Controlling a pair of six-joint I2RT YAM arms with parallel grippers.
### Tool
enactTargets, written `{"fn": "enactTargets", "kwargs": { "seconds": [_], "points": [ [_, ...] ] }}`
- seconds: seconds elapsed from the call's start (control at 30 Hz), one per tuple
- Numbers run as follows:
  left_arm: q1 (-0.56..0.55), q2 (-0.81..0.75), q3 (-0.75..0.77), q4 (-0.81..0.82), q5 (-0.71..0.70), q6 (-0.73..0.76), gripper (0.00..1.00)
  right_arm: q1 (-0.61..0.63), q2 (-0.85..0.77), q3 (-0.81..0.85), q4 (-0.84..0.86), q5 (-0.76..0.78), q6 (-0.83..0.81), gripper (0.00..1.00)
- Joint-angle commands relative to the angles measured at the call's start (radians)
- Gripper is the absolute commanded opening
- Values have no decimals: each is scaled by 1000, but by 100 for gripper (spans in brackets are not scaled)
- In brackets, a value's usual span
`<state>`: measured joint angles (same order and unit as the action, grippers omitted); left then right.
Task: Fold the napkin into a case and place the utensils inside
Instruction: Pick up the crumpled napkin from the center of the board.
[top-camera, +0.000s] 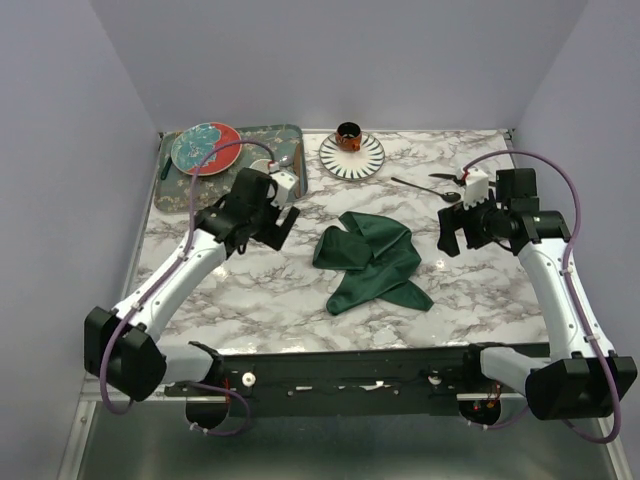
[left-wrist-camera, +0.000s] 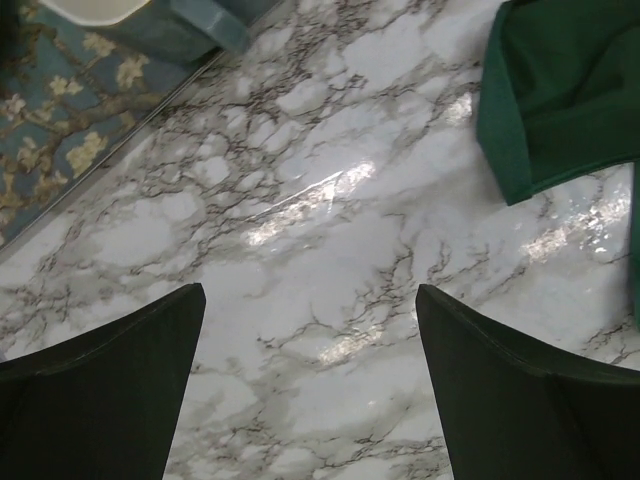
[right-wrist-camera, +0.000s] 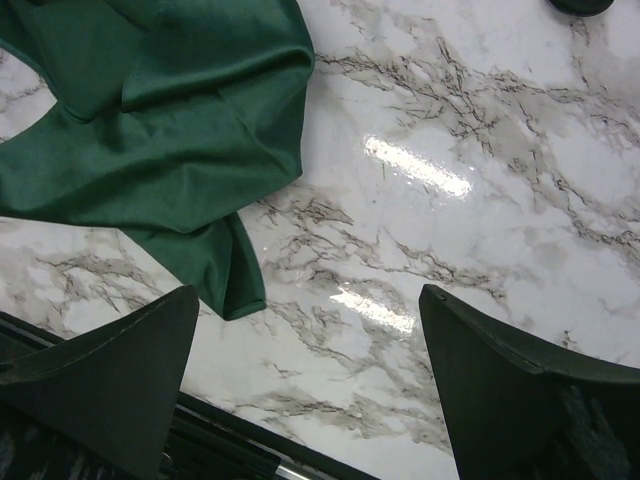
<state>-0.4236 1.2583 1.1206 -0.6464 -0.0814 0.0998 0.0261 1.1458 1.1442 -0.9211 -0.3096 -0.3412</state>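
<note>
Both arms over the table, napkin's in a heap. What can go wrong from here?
1. The napkin lies crumpled in overlapping layers; a pinch by the left gripper or right gripper may catch several layers, so it won't spread flat.
2. Its near tip lies fairly close to the table front edge; a pull could drag it off.
3. The silver spoon lies by the right arm and could be knocked by it.

Napkin (top-camera: 372, 262) between left hand (top-camera: 282, 225) and right hand (top-camera: 455, 238), tray (top-camera: 265, 135) behind-left

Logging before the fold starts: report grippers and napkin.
Left gripper open, empty. Right gripper open, empty. Crumpled dark green cloth napkin unfolded, lying between them. Nothing on it.
</note>
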Motion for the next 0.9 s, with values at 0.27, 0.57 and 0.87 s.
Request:
{"fn": "enactTargets", "kwargs": {
  "seconds": [0.27,0.57,0.87],
  "points": [
    [-374,254,18,99,-135,-38,89,1,-11,-6,-8,64,13,100],
    [-448,415,56,168,-242,-34,81,1,12,11,-15,86,1,100],
    [-438,504,62,191,-322,9,49,1,28,5,-15,40,-1,100]
  ]
}}
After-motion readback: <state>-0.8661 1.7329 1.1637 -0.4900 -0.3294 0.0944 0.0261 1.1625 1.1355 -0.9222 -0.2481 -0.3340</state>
